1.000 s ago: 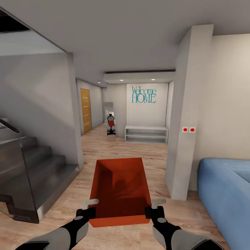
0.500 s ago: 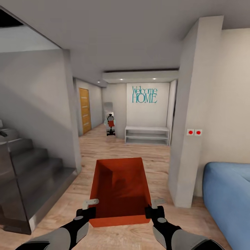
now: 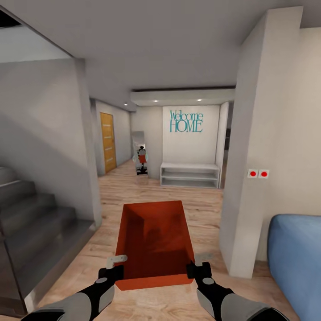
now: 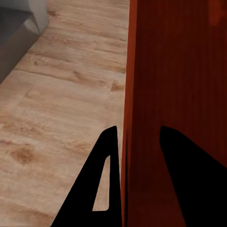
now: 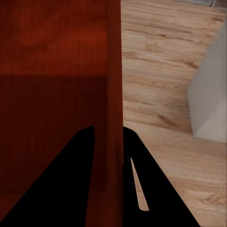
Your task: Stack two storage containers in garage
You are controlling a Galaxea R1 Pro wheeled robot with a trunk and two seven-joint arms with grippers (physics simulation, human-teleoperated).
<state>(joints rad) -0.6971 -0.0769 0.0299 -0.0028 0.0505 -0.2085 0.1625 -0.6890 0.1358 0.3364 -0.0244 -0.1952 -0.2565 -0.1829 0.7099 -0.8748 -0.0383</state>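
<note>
At six o'clock, low ahead, the bin [image 3: 154,243] is riding between both arms, left gripper [image 3: 115,271] and right gripper [image 3: 196,269] each pinching a side wall, presumably for level carrying. Stairs [image 3: 35,227] are flanking at nine o'clock, a pillar [image 3: 249,178] at two; open planks [image 3: 147,187] are running toward twelve.

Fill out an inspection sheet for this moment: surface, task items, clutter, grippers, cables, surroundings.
Surface: light wood plank floor.
Task items: one orange-red storage container, open-topped, empty, carried off the floor.
Clutter: nothing seen.
Grippers: left gripper and right gripper each straddle a side wall of the container.
Cables: nothing seen.
Surroundings: grey stairs; pillar with two red buttons; blue sofa; white shelf under teal Welcome HOME lettering; wooden door.
</note>
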